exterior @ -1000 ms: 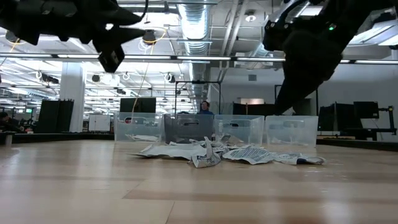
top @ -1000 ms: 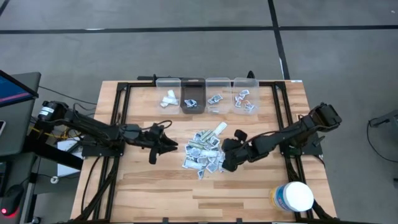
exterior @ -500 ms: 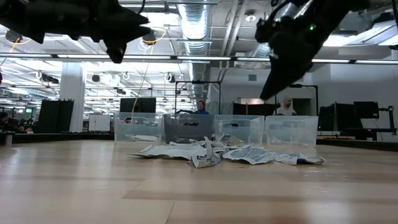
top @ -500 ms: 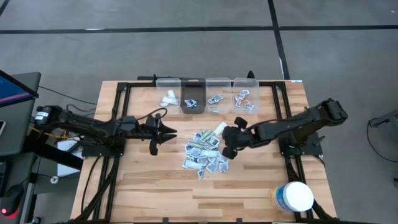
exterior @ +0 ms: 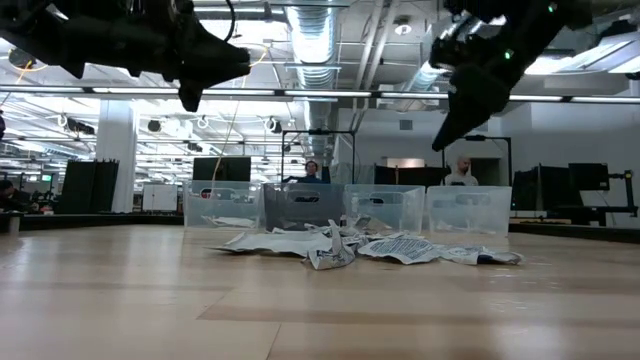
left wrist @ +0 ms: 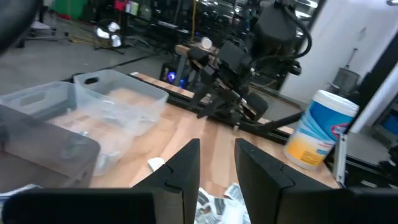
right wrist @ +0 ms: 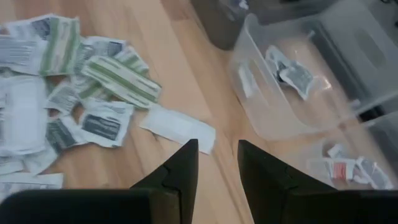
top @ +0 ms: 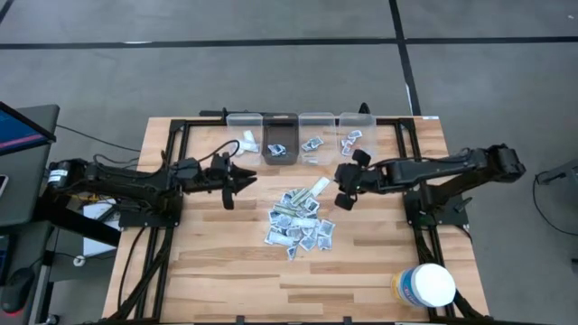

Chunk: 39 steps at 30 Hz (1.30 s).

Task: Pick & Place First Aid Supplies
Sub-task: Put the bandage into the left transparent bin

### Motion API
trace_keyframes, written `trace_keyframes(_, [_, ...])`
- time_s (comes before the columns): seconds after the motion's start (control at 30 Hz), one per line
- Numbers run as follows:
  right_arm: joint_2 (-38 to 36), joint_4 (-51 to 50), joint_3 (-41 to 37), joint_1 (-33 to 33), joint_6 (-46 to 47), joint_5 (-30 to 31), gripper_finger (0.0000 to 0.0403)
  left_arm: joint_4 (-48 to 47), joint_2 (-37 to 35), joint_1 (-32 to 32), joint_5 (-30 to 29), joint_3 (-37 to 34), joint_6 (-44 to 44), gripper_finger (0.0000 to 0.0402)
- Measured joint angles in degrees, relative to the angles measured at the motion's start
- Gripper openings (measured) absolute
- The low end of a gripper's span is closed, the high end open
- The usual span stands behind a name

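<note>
Hovering above the wooden desk [top: 226, 262], both arms are raised clear of the packets. The left gripper [top: 237, 178] sits left of the pile, near the leftmost clear bin [top: 245, 137]; its fingers [left wrist: 183, 163] show a narrow gap with nothing between them. The right gripper [top: 345, 185] hangs just right of the pile, below the two right-hand bins; its fingers [right wrist: 181, 163] are slightly apart too, pinching nothing. The first aid packets [top: 298, 221] lie in a loose heap mid-desk, overlapping, with one longer pale strip [top: 317, 188] at the heap's upper right edge. Four bins line the far edge: the left one holds white packets, the dark one [top: 278, 140] a few, and the two on the right several small printed ones. A white tub [top: 424, 285] with a yellow label stands at the near right corner, well apart.
</note>
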Motion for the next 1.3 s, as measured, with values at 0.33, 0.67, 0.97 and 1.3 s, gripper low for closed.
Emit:
trace_keyframes(0.33, [-1.4,19.1,-10.3,-4.1,-0.3,-9.6,0.0107,-0.1,0.1,5.6,0.0,0.0,0.8,0.0100])
trace_keyframes(0.67, [6.7,28.2,-11.0,-4.1,-4.5,-9.6,0.0107,-3.8,9.3,9.1,7.8,0.0,17.2,0.0100])
trace_keyframes(0.97, [12.0,36.2,-11.0,-1.5,-4.5,-9.6,0.0107,2.1,19.2,10.5,19.9,0.0,19.8,0.0100])
trace_keyframes(1.3, [11.5,36.7,-10.1,1.8,-4.3,-9.5,0.0107,8.3,29.9,8.5,24.7,1.2,18.9,0.0100])
